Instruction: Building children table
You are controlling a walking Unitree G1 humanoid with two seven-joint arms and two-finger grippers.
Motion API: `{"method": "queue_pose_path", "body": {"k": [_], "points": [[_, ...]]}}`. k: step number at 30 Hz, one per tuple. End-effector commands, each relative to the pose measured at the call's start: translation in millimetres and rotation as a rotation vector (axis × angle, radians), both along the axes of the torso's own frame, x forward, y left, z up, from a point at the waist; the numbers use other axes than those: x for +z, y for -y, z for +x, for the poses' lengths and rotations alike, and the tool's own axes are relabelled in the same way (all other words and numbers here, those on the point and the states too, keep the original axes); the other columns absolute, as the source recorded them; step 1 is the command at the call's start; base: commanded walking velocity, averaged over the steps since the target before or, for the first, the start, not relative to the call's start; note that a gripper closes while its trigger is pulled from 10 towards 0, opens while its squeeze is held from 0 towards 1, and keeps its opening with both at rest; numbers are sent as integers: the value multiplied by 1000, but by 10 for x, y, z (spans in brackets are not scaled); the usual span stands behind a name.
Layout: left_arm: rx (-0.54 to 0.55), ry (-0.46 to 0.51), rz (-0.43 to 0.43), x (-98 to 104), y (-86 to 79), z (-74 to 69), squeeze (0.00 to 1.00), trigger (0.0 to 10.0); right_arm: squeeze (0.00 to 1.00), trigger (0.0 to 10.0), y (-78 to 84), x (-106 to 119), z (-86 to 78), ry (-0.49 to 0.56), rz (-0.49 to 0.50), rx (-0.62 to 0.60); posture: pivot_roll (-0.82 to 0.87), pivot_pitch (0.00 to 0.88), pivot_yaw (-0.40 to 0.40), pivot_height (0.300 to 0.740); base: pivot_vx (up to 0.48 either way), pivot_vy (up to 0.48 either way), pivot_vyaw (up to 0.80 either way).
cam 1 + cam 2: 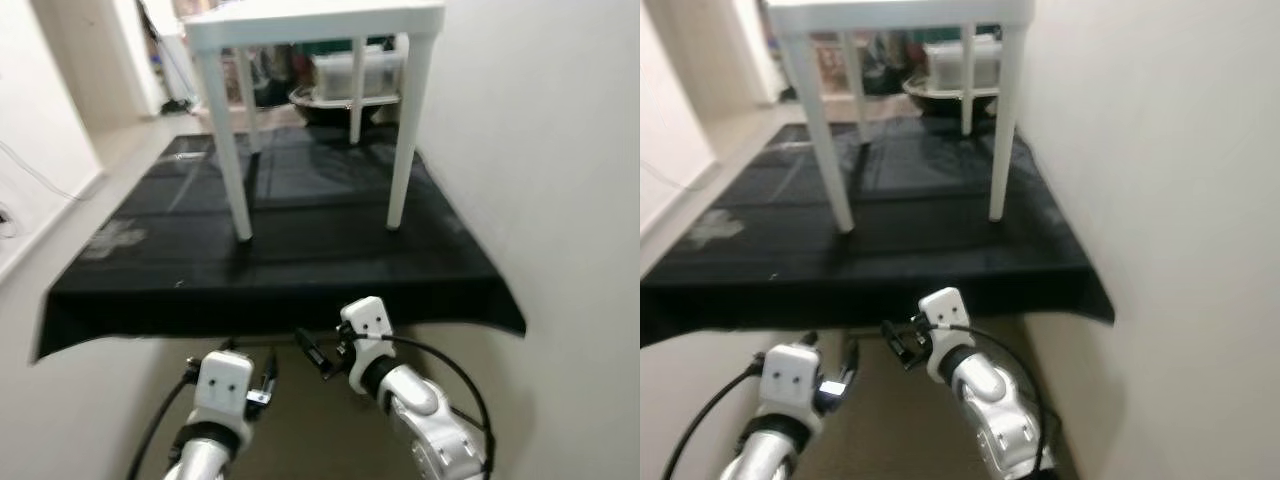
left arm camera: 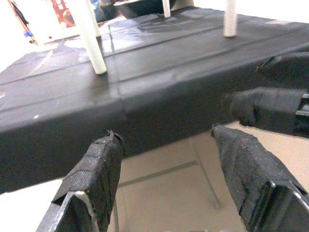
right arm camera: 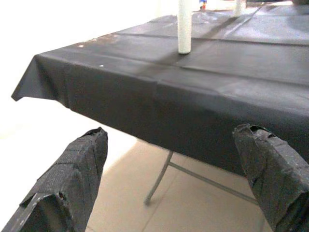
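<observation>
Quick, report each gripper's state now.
Left gripper: open, holding nothing, below the black-covered table's edge.
Right gripper: open, holding nothing, also below that edge.

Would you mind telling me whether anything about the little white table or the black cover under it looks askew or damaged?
Nothing stands out. The white table stands upright, its legs down on the black cover, which lies fairly flat with only fold creases and a few pale specks. Both grippers, left and right, are open below the near edge, holding nothing.

The white children's table (image 1: 310, 30) stands upright on its 4 legs atop the black-covered surface (image 1: 280, 250).
</observation>
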State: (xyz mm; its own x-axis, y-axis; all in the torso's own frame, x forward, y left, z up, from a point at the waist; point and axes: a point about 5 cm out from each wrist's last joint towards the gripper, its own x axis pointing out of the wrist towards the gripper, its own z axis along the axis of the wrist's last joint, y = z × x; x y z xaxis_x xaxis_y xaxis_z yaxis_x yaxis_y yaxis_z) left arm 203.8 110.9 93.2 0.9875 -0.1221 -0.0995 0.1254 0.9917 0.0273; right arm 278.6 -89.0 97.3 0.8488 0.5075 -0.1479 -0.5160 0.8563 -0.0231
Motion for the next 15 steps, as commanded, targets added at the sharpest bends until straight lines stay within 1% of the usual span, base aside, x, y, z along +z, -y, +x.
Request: {"method": "queue_pose_path", "body": {"k": [1, 2, 3, 6, 8, 12, 15], "points": [[2, -7, 18, -9, -19, 13, 0, 10000, 0, 10000, -48, 26, 6, 2, 3, 22, -54, 0, 51, 740, -322, 0, 0], [2, -7, 18, -9, -19, 13, 0, 10000, 0, 10000, -48, 26, 6, 2, 3, 22, -54, 0, 51, 740, -322, 0, 0], [3, -10, 21, -12, -25, 13, 0, 10000, 0, 10000, -85, 25, -7, -1, 7, 53, -47, 0, 45, 740, -315, 0, 0], [3, -10, 22, -12, -27, 14, 0, 10000, 0, 10000, -103, 27, -15, 1, 7, 69, -47, 0, 45, 740, -304, 0, 0], [0, -12, 27, -12, -23, 20, 0, 10000, 0, 10000, -134, 29, -32, 6, 0, 97, -47, 0, 45, 740, 0, 0, 0], [-4, -15, 32, -5, -6, 33, 0, 10000, 0, 10000, -144, 26, -34, 5, -4, 107, -47, 0, 45, 740, 0, 0, 0], [13, -13, 16, 11, -8, 50, 0, 10000, 0, 10000, -146, 24, -33, 3, -7, 112, -41, 0, 37, 740, 0, 0, 0]]}}
